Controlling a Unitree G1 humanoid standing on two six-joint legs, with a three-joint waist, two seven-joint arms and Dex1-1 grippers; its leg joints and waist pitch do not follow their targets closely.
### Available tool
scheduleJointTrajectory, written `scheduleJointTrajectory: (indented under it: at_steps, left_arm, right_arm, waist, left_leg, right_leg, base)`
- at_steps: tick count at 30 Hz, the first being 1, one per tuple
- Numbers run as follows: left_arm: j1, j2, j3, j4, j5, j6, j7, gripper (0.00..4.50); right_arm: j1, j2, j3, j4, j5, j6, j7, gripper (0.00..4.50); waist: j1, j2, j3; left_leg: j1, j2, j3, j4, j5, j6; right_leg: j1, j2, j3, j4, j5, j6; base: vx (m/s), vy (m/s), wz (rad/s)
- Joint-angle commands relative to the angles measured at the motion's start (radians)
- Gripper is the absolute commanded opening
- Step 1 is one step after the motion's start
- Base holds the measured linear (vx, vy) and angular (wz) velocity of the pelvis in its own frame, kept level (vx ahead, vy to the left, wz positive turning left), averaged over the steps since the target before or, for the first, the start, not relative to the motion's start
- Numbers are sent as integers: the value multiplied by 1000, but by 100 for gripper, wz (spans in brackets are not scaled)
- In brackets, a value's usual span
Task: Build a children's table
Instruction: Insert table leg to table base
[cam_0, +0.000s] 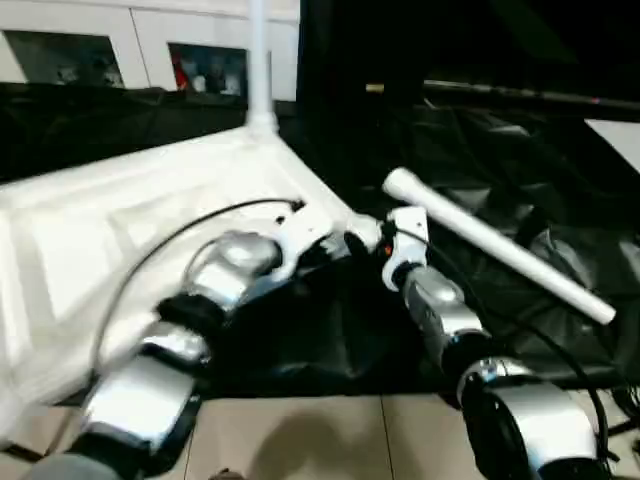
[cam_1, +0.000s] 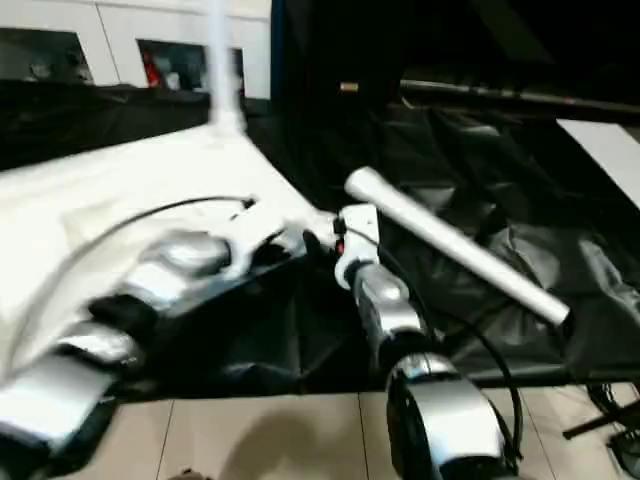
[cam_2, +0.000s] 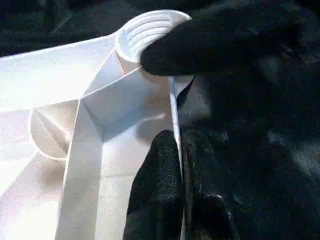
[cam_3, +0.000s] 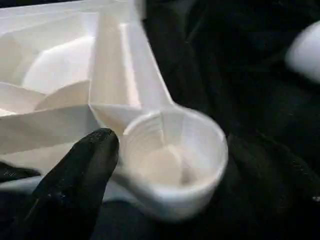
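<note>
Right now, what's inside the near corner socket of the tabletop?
The corner socket is empty: threads ring its inner wall and its floor is bare, no leg screwed in. A black finger of the right claw covers part of its rim. The loose leg lies on black cloth beside.

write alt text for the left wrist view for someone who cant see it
The left gripper is pinched shut on the raised rim of the white tabletop, just below an empty threaded corner socket. A black finger of the other gripper rests against that socket, over black cloth.
</note>
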Motion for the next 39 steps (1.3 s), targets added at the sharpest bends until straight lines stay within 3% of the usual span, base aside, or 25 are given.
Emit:
scheduleJointTrajectory:
  at_steps: [1,3,4,8,12,14,16,18,19,20,22,24,25,27,28,29,31,32,34,35,36,37,38,39]
  left_arm:
    - [47,12,-92,39,69,-72,-112,0]
    - [35,71,-139,62,118,-186,-138,0]
    - [33,77,-142,65,124,-193,-136,0]
    - [13,110,-117,84,87,-306,-215,0]
    - [-12,131,-124,107,98,-401,-222,0]
    - [-34,145,-140,134,130,-458,-156,0]
    - [-42,146,-125,148,116,-464,-161,0]
    - [-41,150,-82,138,55,-435,-249,49]
    - [-41,150,-75,136,46,-433,-259,49]
    - [-39,158,-52,120,15,-442,-285,67]
    - [-40,163,-45,121,10,-455,-286,67]
    - [-40,171,-17,107,-27,-454,-307,91]
    - [-42,177,36,70,-95,-425,-309,102]
    - [-46,176,54,61,-120,-409,-303,126]
    - [-45,172,87,42,-151,-377,-269,126]
    - [-41,156,150,12,-197,-301,-191,126]
    - [-32,135,221,-18,-241,-227,-79,126]
    - [-17,105,304,-45,-282,-162,89,126]
    - [45,50,416,-118,-354,-53,304,126]
    - [45,50,416,-118,-354,-53,304,126]
    - [105,23,453,-186,-370,-7,379,126]
    - [105,23,453,-186,-370,-7,379,126]
    - [191,-8,483,-276,-340,-19,479,126]
    - [298,-50,510,-392,-315,-21,552,126]
  right_arm:
    - [12,-12,-1,-21,-4,-5,5,394]
    - [29,-25,-5,-49,-2,-9,9,394]
    - [31,-27,-6,-52,-2,-10,9,394]
    - [45,-44,-15,-73,8,-8,9,394]
    - [57,-56,-23,-85,10,-5,9,394]
    - [65,-58,-29,-102,14,0,10,394]
    - [72,-59,-30,-118,18,4,11,394]
    - [79,-65,-37,-141,31,8,19,396]
    - [79,-66,-38,-143,33,8,20,396]
    - [81,-69,-43,-153,41,10,29,396]
    - [83,-69,-44,-160,42,12,30,396]
    - [88,-74,-45,-177,46,14,40,396]
    - [96,-87,-52,-210,53,27,55,396]
    - [99,-92,-55,-225,55,35,58,396]
    - [108,-98,-56,-249,56,48,62,396]
    - [127,-109,-45,-289,46,72,53,396]
    - [151,-120,-31,-337,33,97,43,396]
    - [182,-129,-14,-398,18,122,30,396]
    - [225,-136,5,-506,-17,205,-15,396]
    - [225,-136,5,-506,-17,205,-15,396]
    - [253,-135,12,-580,-36,241,-40,396]
    - [253,-135,12,-580,-36,241,-40,396]
    - [285,-138,24,-661,-75,261,-69,396]
    - [334,-134,24,-757,-80,283,-77,396]
  waist:
    - [-2,15,-53]
    - [1,18,-52]
    - [-1,16,-53]
    - [-3,11,-54]
    - [-3,9,-56]
    - [-5,10,-57]
    - [-5,12,-55]
    - [-4,10,-56]
    - [-4,10,-56]
    - [-2,15,-58]
    - [-4,11,-59]
    - [0,14,-59]
    - [1,12,-58]
    - [5,14,-60]
    - [7,4,-57]
    - [8,15,-57]
    - [7,23,-56]
    - [4,31,-54]
    - [1,23,-52]
    - [2,23,-52]
    - [0,33,-48]
    - [-4,29,-48]
    - [-5,33,-50]
    - [-8,31,-50]
  left_leg:
    - [26,70,-13,-53,-30,116]
    - [26,69,-12,-54,-35,115]
    - [25,70,-11,-55,-43,107]
    - [23,66,-9,-56,-45,83]
    - [23,64,-5,-53,-29,87]
    - [24,64,-5,-50,-22,95]
    - [22,63,-4,-51,-25,96]
    - [22,64,-4,-50,-25,91]
    - [22,63,-3,-50,-26,89]
    - [24,63,-4,-49,-21,88]
    - [23,62,-1,-47,-11,89]
    - [22,61,0,-46,-9,93]
    - [21,61,1,-45,-5,95]
    - [21,63,3,-42,3,96]
    - [19,62,4,-42,4,101]
    - [19,63,3,-42,0,97]
    - [19,59,2,-41,-29,96]
    - [19,62,0,-43,-43,88]
    - [14,59,-2,-42,-72,83]
    - [16,61,-2,-43,-70,82]
    - [10,60,-4,-45,-69,81]
    - [10,57,-1,-43,-73,79]
    - [12,57,-2,-44,-75,76]
    - [9,62,-3,-42,-54,80]
  right_leg:
    - [44,-77,60,-55,206,-294]
    - [43,-77,62,-55,218,-294]
    - [45,-75,62,-55,222,-284]
    - [48,-74,65,-53,213,-273]
    - [47,-72,67,-49,255,-271]
    - [47,-72,68,-46,281,-272]
    - [47,-71,68,-47,280,-271]
    - [48,-72,69,-45,272,-275]
    - [49,-72,69,-45,272,-277]
    - [49,-73,69,-44,278,-280]
    - [49,-68,69,-40,303,-288]
    - [50,-68,68,-38,328,-294]
    - [51,-67,67,-37,336,-299]
    - [51,-66,65,-32,357,-311]
    - [51,-63,65,-34,356,-312]
    - [51,-64,64,-30,355,-315]
    - [48,-68,66,-36,319,-315]
    - [49,-65,66,-38,317,-311]
    - [55,-66,66,-45,291,-310]
    - [55,-65,67,-46,280,-305]
    - [57,-66,68,-53,240,-291]
    - [54,-63,68,-54,225,-285]
    - [54,-60,69,-54,214,-278]
    - [57,-58,70,-52,246,-262]
  base:
    - [0,0,0]
    - [0,0,0]
    - [0,0,0]
    - [0,0,0]
    - [0,0,0]
    - [0,0,0]
    - [0,0,0]
    - [0,0,0]
    - [0,0,0]
    - [0,0,0]
    - [0,0,0]
    - [0,0,0]
    - [0,0,0]
    - [0,0,0]
    - [0,0,0]
    - [0,0,0]
    - [0,0,0]
    - [0,0,0]
    - [0,0,0]
    - [0,0,0]
    - [0,0,0]
    - [0,0,0]
    - [0,0,0]
    - [0,0,0]
